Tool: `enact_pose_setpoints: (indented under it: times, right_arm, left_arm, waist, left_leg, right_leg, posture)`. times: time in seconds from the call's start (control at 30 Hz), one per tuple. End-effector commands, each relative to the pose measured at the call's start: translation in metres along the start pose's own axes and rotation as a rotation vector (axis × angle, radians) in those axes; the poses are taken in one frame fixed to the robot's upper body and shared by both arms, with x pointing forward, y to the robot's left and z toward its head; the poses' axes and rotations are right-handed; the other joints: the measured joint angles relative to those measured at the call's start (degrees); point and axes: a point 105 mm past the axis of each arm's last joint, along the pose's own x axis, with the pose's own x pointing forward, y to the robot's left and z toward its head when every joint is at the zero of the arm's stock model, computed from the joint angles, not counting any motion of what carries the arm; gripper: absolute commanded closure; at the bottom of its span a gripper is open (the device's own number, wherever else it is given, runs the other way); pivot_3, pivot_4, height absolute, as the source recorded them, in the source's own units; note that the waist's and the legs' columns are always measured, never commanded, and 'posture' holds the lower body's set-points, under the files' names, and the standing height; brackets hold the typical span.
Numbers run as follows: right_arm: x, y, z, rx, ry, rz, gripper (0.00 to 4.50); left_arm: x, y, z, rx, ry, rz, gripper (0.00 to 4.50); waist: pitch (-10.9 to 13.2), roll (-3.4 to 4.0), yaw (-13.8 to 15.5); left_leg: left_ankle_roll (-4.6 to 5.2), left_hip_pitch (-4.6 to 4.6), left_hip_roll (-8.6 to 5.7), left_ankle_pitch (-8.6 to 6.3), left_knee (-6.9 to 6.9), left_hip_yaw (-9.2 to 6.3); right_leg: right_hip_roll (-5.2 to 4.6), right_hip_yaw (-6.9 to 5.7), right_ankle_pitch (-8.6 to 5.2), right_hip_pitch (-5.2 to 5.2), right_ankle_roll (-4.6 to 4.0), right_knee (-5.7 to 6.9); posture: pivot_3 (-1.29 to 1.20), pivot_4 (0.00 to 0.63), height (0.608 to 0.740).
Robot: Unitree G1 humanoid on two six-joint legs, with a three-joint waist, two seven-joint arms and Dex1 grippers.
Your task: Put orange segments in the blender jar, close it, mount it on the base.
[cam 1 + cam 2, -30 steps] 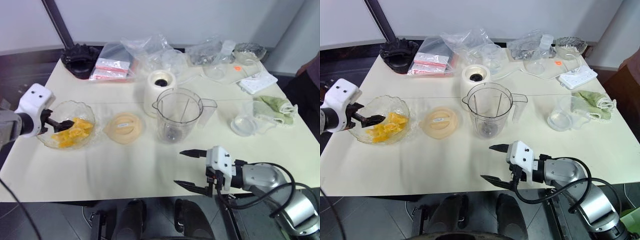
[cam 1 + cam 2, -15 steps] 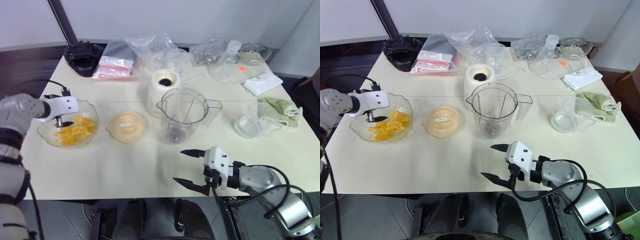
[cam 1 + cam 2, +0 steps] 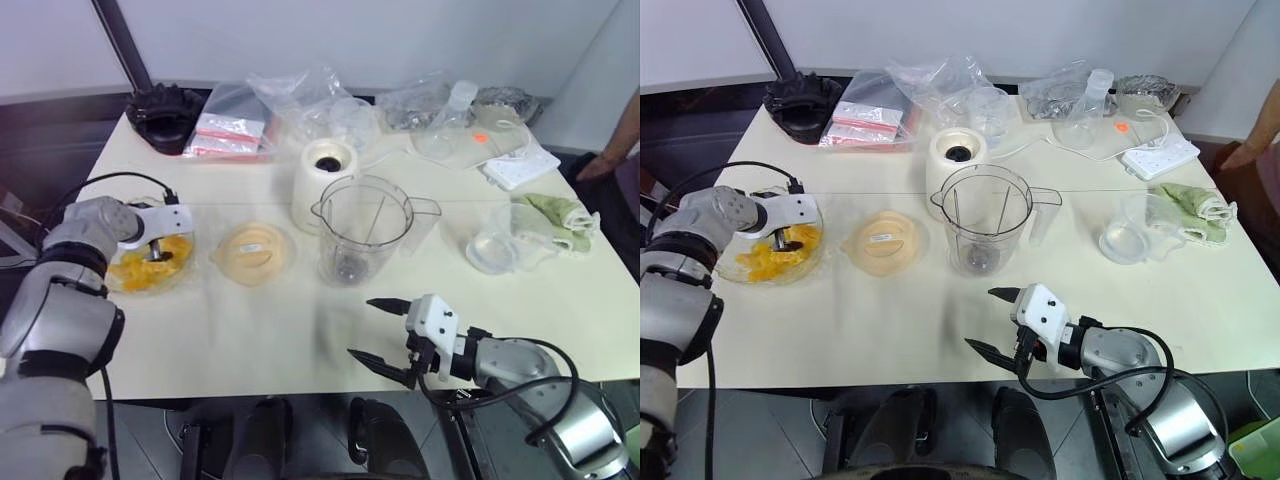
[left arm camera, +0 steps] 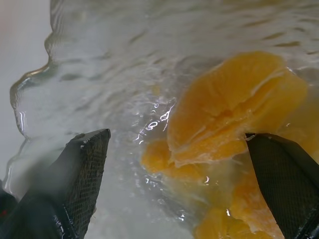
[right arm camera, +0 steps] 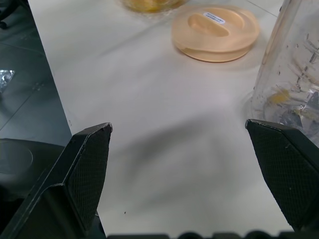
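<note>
Left gripper (image 4: 177, 149) is spread wide over the soft, wet-looking yellow-orange fruit segments (image 4: 234, 107) in the wavy clear glass bowl (image 3: 120, 285), left of frame. They'll probably squish and slip, so pinch one chunk gently across its middle. Right gripper (image 3: 372, 330) hangs spread too, holding nothing.

One blender jar (image 3: 985, 220) stands mid-table. Behind it is one white base (image 3: 958, 160); left of it, one pale orange lid (image 3: 882, 241). Farther left of the jar, one wavy glass bowl (image 3: 740, 268) holds orange segments (image 4: 234, 104), perhaps five or six, heaped too close to count. Right of the jar: one clear cup (image 3: 1122, 240), one green cloth (image 3: 1195, 205).
</note>
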Motion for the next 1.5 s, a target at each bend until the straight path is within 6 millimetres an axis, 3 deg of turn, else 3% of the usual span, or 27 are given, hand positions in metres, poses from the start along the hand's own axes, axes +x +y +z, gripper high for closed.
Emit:
enact_pose_setpoints:
  times: [0.03,0.27,0.8,0.97,1.13,1.43,1.5]
  right_arm:
    - [-0.002,-0.003,0.012,-0.035,-0.037,-0.012,0.01]
    - [-0.002,-0.004,0.015,-0.043,-0.04,-0.028,0.01]
    - [-0.013,0.003,0.033,-0.07,-0.044,0.001,0.01]
    - [-0.011,0.004,0.044,-0.108,-0.062,0.005,0.01]
    - [-0.015,0.001,0.072,-0.179,-0.092,0.02,0.01]
    - [-0.018,0.001,0.065,-0.167,-0.061,0.009,0.01]
    - [-0.019,-0.001,0.063,-0.165,-0.059,0.005,0.0]
  left_arm:
    - [0.0,0.008,0.009,-0.026,-0.001,0.033,0.03]
    - [0.001,-0.002,0.02,-0.042,-0.034,-0.076,0.03]
    - [0.01,-0.031,0.013,-0.11,-0.005,-0.223,0.03]
    - [0.014,-0.038,0.018,-0.165,-0.028,-0.249,0.03]
    - [0.018,-0.044,0.012,-0.167,-0.001,-0.247,0.03]
    - [0.018,-0.054,0.013,-0.158,0.001,-0.314,0.03]
    - [0.018,-0.054,0.013,-0.16,0.002,-0.314,0.94]
  waist:
    - [0.0,0.0,0.1]
    - [0.0,-0.02,0.0]
    - [-0.1,0.0,0.0]
    - [-0.2,0.13,0.1]
    - [-0.3,0.36,0.1]
    - [-0.6,0.44,0.1]
    - [-0.6,0.49,0.1]
  left_leg:
    - [0.0,0.03,0.0,0.0,0.01,0.0]
    - [0.0,0.3,0.03,0.0,0.02,-0.02]
    - [0.0,0.46,0.04,0.0,0.02,0.0]
    - [0.0,0.51,0.04,0.0,0.03,0.0]
    - [0.0,0.56,0.06,0.0,0.05,0.0]
    - [0.0,0.57,0.03,0.0,0.05,0.02]
    - [0.0,0.58,0.03,0.0,0.05,0.03]
  right_leg:
    - [0.0,0.0,0.0,0.03,0.0,0.0]
    - [0.0,0.01,0.01,0.27,-0.03,-0.01]
    - [-0.01,0.02,0.02,0.42,-0.04,0.02]
    - [-0.02,0.04,0.02,0.46,-0.05,0.03]
    - [-0.08,0.05,0.02,0.51,-0.04,0.05]
    - [-0.13,0.05,0.01,0.57,-0.06,0.03]
    - [-0.13,0.05,0.01,0.57,-0.06,0.04]
  posture:
    - [0.0,0.15,0.74]
    - [0.0,0.15,0.74]
    - [0.0,0.15,0.74]
    - [0.0,0.15,0.74]
    - [0.0,0.15,0.74]
    - [0.0,0.15,0.74]
    - [0.0,0.15,0.74]
